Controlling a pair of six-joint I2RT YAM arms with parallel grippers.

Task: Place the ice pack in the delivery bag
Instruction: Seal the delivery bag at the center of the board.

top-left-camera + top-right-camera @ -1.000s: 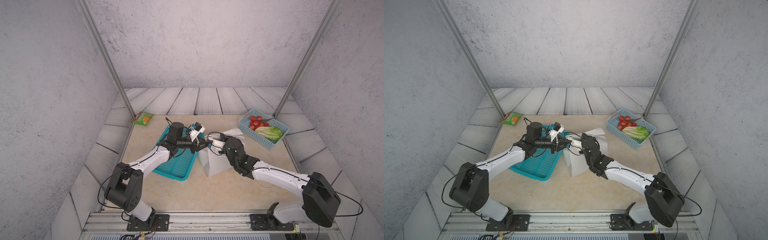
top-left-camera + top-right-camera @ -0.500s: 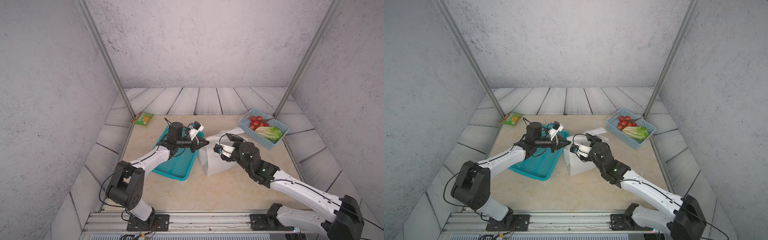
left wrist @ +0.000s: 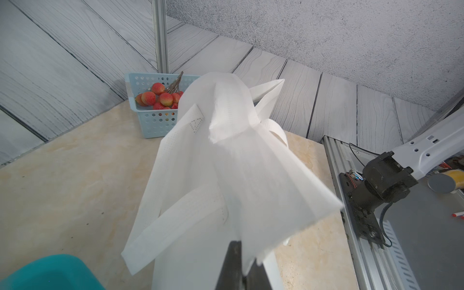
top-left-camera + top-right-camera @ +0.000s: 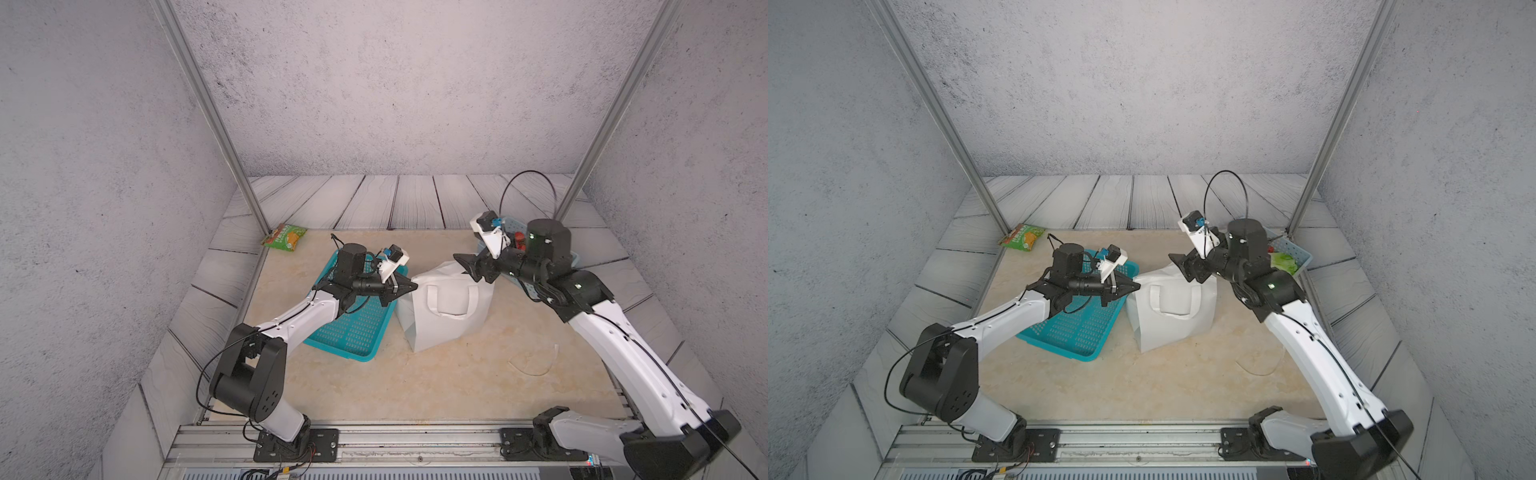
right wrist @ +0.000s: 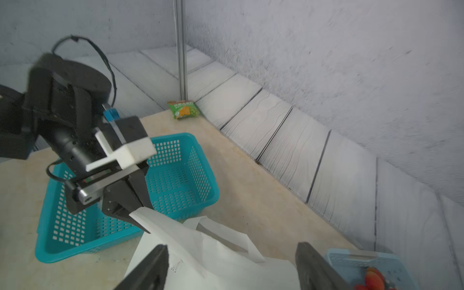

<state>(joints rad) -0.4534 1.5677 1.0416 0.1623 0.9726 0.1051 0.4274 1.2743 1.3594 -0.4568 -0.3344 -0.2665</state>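
The white delivery bag (image 4: 446,309) stands on the table between my two arms, its top crumpled and one loop handle hanging down its front. My left gripper (image 4: 409,286) is shut on the bag's left rim; in the left wrist view the black fingers (image 3: 234,266) pinch the white fabric (image 3: 226,163). My right gripper (image 4: 469,268) hangs open just above the bag's far right top corner. In the right wrist view its fingers (image 5: 150,271) stand wide apart over the bag (image 5: 200,251) with nothing between them. The ice pack is out of view.
A teal mesh basket (image 4: 353,328) lies under my left arm, touching the bag's left side. Behind my right wrist sits a pale blue basket (image 4: 1293,253) of red fruit and greens. A green snack packet (image 4: 284,237) lies at the far left corner, a thin white strip (image 4: 536,368) near right.
My right gripper has let go at the bag's left rim, opened and drawn back up to the right. My left gripper has shut on that rim and holds it.
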